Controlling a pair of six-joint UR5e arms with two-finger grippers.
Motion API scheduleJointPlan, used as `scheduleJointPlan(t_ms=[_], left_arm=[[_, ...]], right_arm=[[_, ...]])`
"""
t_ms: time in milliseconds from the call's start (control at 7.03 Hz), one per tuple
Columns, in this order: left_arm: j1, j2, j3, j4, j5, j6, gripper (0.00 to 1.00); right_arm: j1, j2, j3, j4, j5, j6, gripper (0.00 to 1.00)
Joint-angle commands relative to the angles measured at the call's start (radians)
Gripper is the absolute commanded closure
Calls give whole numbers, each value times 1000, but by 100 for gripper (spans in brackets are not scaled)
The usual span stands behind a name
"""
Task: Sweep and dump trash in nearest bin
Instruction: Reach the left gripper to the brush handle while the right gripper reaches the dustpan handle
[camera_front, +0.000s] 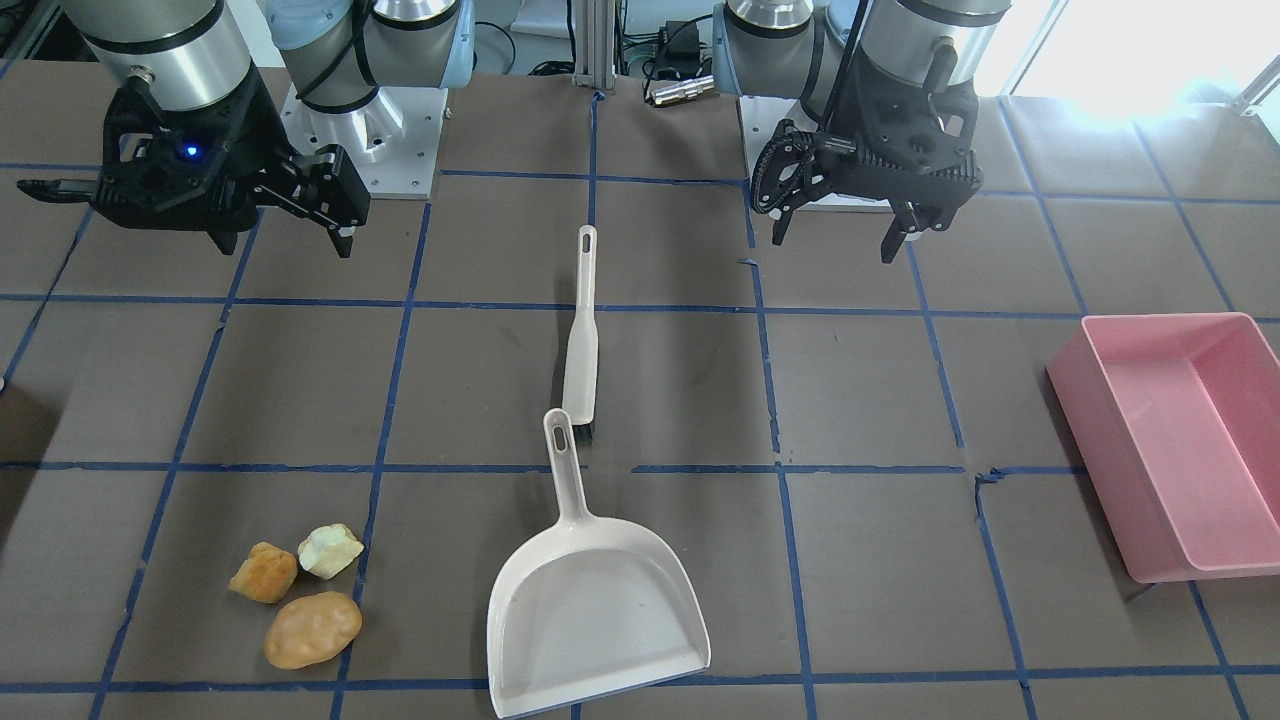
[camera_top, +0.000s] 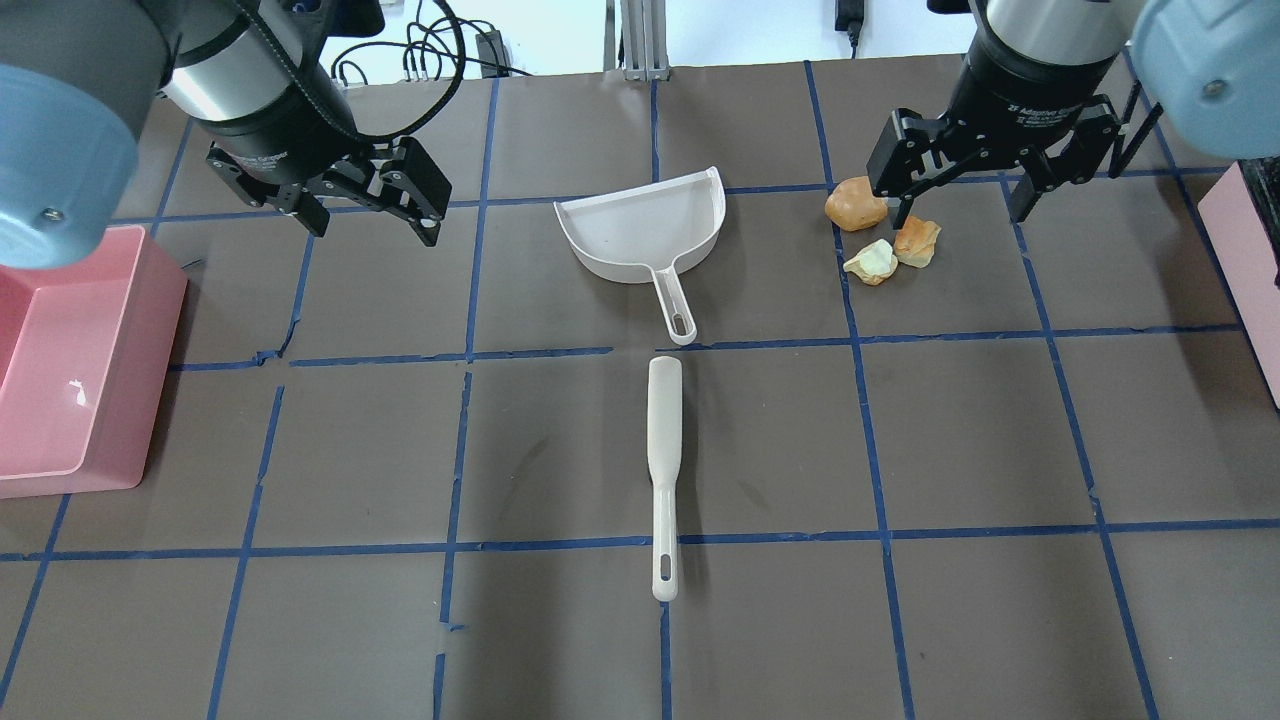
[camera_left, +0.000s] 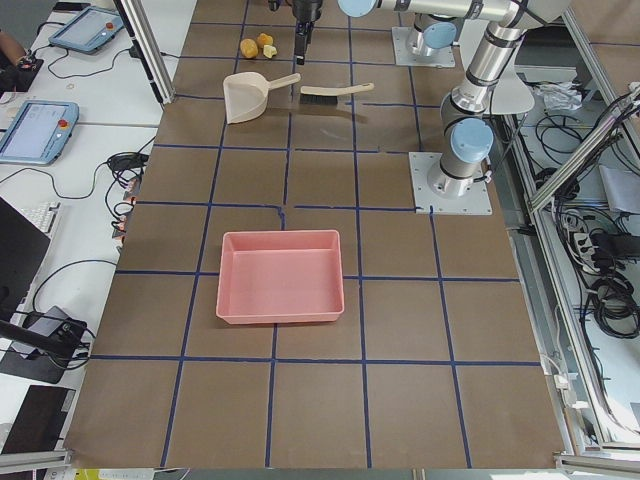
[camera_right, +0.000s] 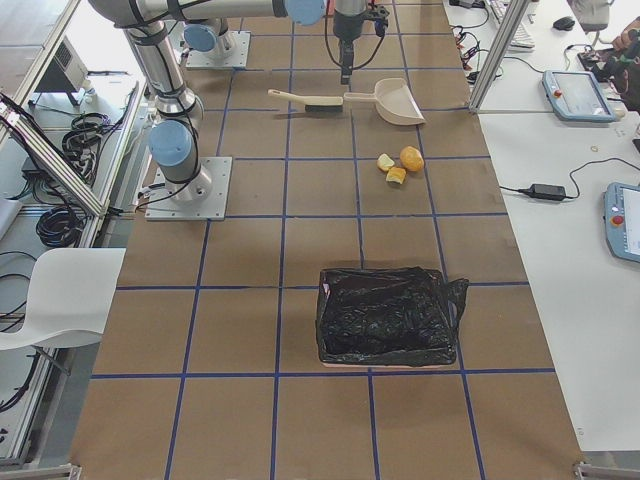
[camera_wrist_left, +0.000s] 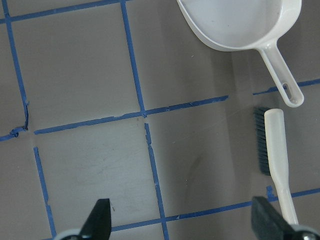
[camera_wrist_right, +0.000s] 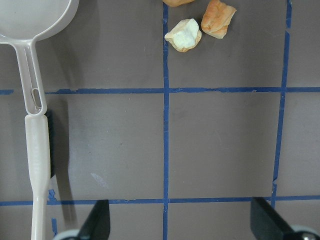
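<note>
- Front-facing view: basically nothing's done yet. The right gripper (camera_front: 185, 215) and left gripper (camera_front: 833, 248) both hang above the table (camera_front: 860, 400) close to the robot's base, fingers spread, holding nothing. The trash is bunched on the robot's right side, far from the base: potato-shaped lump (camera_front: 312, 629), golden-brown chunk (camera_front: 263, 572) and pale yellow-green chunk (camera_front: 330, 550). The dustpan (camera_front: 595, 610) and brush (camera_front: 580, 350) lie mid-table, the dustpan's handle end almost meeting the brush's bristle end, nobody holding them.
- Overhead: the right gripper hangs near the trash, wide open. The pink bin (camera_top: 70, 330) is at the left end and looks empty.
- Exterior left: the pink bin sits well apart from the trash.
- Exterior right: the black-bagged bin (camera_right: 385, 315) sits at the right end, near the lumps. My guess is that's the nearest one.
- Left wrist: fingers apart over bare table, with the dustpan and brush off to the right.
- Right wrist: fingers apart too, with the chunks at the far edge of frame.
- Left to do: grab both tools, sweep, dump. So, all of it.
</note>
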Motion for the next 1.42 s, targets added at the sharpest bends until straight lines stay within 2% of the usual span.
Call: scheduleJointPlan(t_ms=[0,427,569,854,1280], left_arm=[[1,0,-3,0,1,0,0],[-1,0,-5,0,0,0,0],[-8,2,-12,0,-7,0,0],[-51,27,-96,-2,-14,-17,0],[-212,51,-228,-3,-13,-79,0]], right_arm=[[1,0,0,0,6,1,0],[18,35,14,-67,7,-36,0],[49,44,44,-127,7,-35,0],[147,96,124,-318,0,-15,0],[172,213,132,-476,9,21,0]])
